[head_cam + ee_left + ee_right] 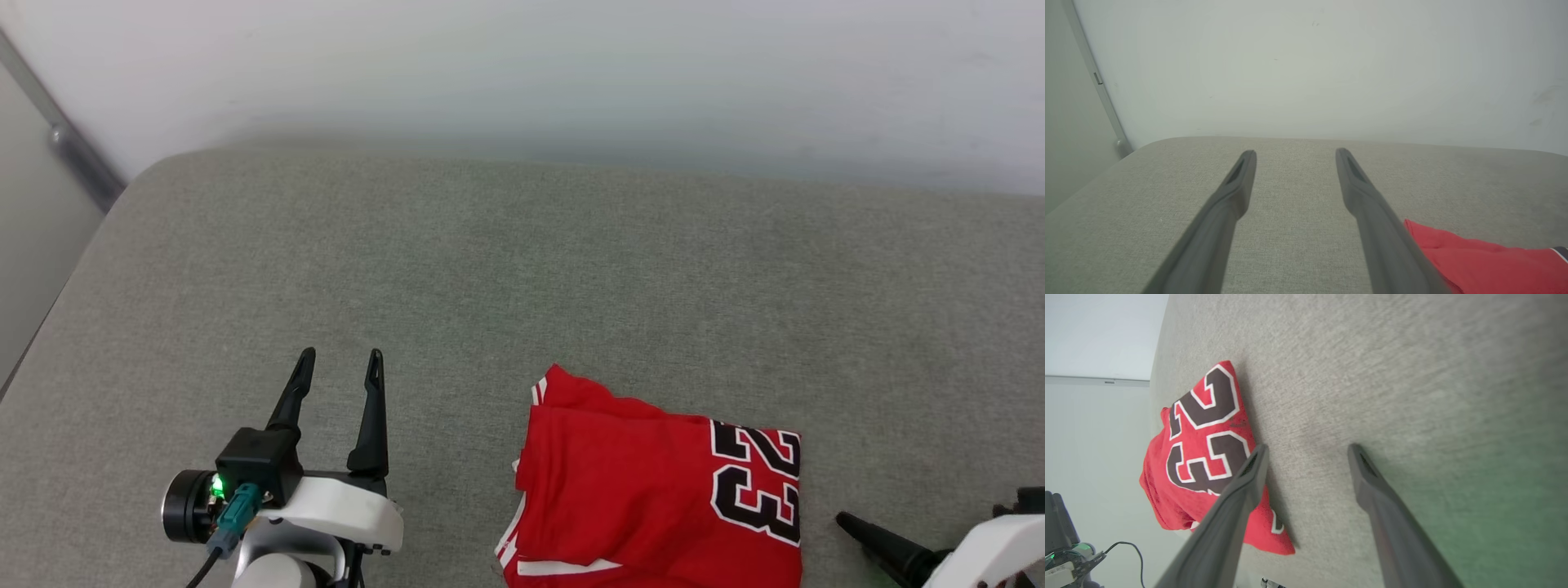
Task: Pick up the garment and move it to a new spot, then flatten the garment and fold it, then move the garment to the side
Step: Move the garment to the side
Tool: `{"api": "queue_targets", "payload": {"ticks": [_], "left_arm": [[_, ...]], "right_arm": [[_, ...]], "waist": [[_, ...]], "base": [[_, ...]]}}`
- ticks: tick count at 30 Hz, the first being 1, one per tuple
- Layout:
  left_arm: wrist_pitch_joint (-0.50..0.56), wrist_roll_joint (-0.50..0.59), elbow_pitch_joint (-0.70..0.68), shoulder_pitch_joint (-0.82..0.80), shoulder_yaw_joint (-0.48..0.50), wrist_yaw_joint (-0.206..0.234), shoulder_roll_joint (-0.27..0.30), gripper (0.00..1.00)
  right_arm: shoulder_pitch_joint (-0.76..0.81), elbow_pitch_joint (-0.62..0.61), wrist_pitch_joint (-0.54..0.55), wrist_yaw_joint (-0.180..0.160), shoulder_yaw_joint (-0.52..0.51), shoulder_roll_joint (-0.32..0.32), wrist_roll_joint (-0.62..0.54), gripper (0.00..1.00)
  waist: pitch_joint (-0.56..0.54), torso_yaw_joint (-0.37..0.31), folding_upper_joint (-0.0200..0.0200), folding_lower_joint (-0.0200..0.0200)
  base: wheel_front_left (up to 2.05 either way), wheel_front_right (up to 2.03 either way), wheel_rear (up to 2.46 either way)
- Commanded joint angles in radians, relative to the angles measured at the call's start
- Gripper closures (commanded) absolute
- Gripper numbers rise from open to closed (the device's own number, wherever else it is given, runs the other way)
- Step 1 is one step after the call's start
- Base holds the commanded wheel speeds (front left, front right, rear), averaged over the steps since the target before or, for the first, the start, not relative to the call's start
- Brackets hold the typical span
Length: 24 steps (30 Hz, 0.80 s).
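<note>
The red jersey-style T-shirt (pixel 653 498) w/ white striped trim and a black-and-white "23" is seen lying folded into a compact rectangle on the grey woven-fabric surface (pixel 522 269), near its front edge, betw. the two arms. The left dark two-finger gripper (pixel 341 355) is spread and empty, apart on the T-shirt's left. The right dark two-finger gripper (pixel 1308 447) is likewise released, nothing gripped, just beside the "23" edge. Folding is judged done, so the move-aside step appears to be in hand; approx. what is called for is a pinch through all layers at one edge and a low slide, so the fold isn't undone.
</note>
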Motion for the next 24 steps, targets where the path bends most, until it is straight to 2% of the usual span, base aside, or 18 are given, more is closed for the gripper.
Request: {"api": "queue_targets", "payload": {"ticks": [1,7,8,9,10,11,14,17,20,21,24], "left_arm": [[-0.004,0.009,0.0,-0.013,0.005,-0.006,-0.005,0.0],[-0.004,0.028,0.009,-0.027,0.026,-0.024,-0.025,0.0],[-0.004,0.032,0.011,-0.028,0.028,-0.03,-0.027,0.0],[-0.004,0.035,0.014,-0.027,0.03,-0.032,-0.03,0.0],[-0.004,0.038,0.019,-0.026,0.032,-0.034,-0.031,0.0],[-0.004,0.042,0.026,-0.025,0.031,-0.037,-0.032,0.0],[-0.004,0.051,0.041,-0.018,0.029,-0.041,-0.037,0.0],[-0.004,0.053,0.051,-0.002,0.028,-0.045,-0.044,0.0],[-0.004,0.055,0.052,0.01,0.032,-0.047,-0.045,0.0],[-0.004,0.055,0.052,0.01,0.032,-0.047,-0.045,0.0],[-0.004,0.057,0.049,0.024,0.033,-0.049,-0.045,0.0]], "right_arm": [[-0.016,0.018,0.017,0.0,0.015,0.011,0.025,0.0],[-0.067,0.089,0.044,-0.001,0.1,0.03,0.136,0.0],[-0.071,0.1,0.05,-0.001,0.118,0.031,0.147,0.2],[-0.076,0.109,0.053,-0.001,0.132,0.032,0.158,0.6],[-0.08,0.113,0.053,-0.001,0.144,0.032,0.166,0.93],[-0.082,0.116,0.049,-0.001,0.155,0.032,0.172,1.0],[-0.082,0.107,0.026,-0.001,0.179,0.022,0.172,1.0],[-0.081,0.079,-0.018,0.0,0.211,-0.014,0.146,1.0],[-0.069,0.058,-0.086,0.0,0.273,-0.072,0.05,1.0],[-0.069,0.058,-0.086,0.0,0.273,-0.072,0.05,1.0],[-0.07,0.053,-0.147,0.0,0.319,-0.124,-0.065,1.0]], "waist": [[0.028,0.026,0.0,0.0],[0.052,0.048,0.0,0.0],[0.054,0.052,0.0,0.0],[0.054,0.055,0.0,0.0],[0.054,0.057,0.0,0.0],[0.051,0.06,0.0,0.0],[0.035,0.06,0.0,0.0],[0.01,0.052,0.0,0.0],[-0.017,0.03,0.0,0.0],[-0.017,0.03,0.0,0.0],[-0.041,-0.003,0.0,0.0]], "base": [[0.0,0.0,0.0],[0.0,0.0,0.0],[0.0,0.0,0.0],[0.0,0.0,0.0],[0.0,0.0,0.0],[0.0,0.0,0.0],[0.0,0.0,0.0],[0.0,0.0,0.0],[0.0,0.0,0.0],[0.0,0.0,0.0],[0.0,0.0,0.0]]}}
